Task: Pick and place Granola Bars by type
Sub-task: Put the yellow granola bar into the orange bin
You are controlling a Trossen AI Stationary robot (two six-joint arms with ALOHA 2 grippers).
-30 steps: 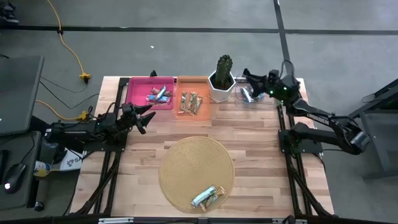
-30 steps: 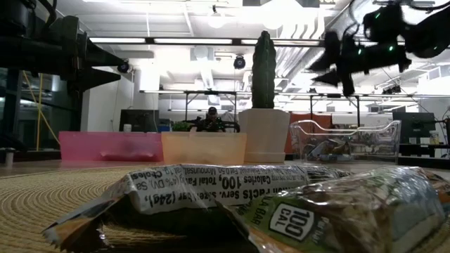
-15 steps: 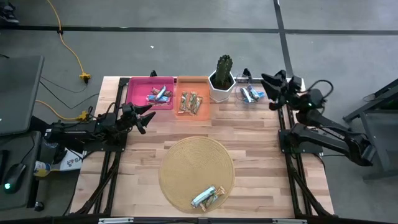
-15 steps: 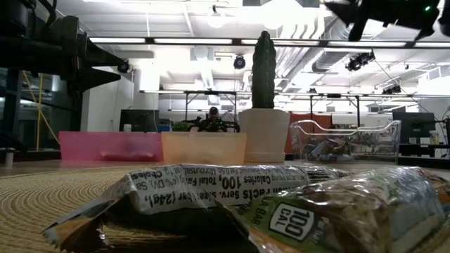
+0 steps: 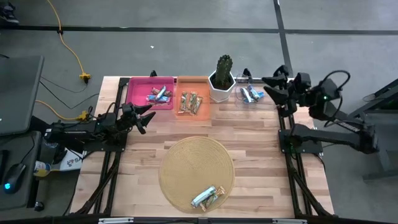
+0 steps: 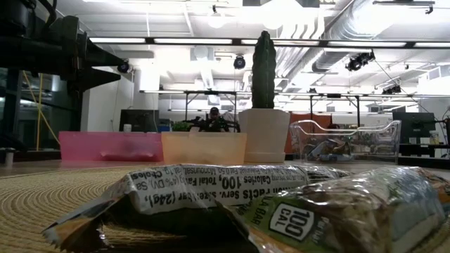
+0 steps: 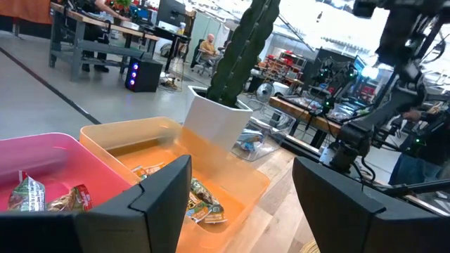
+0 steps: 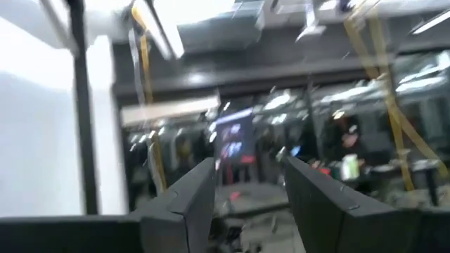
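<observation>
Two Granola Bars [image 5: 207, 197] sit on the round woven mat [image 5: 186, 163], well away from both grippers. Right gripper [image 5: 271, 88] is raised high above the table, fingers spread, empty. Left gripper [image 5: 148, 114] waits open near the pink bin [image 5: 138, 91].

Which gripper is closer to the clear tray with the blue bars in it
The right gripper, open, is raised high, but closer to the clear tray at the table's far right edge. The left gripper, open, is across the table, near the pink tray.
</observation>
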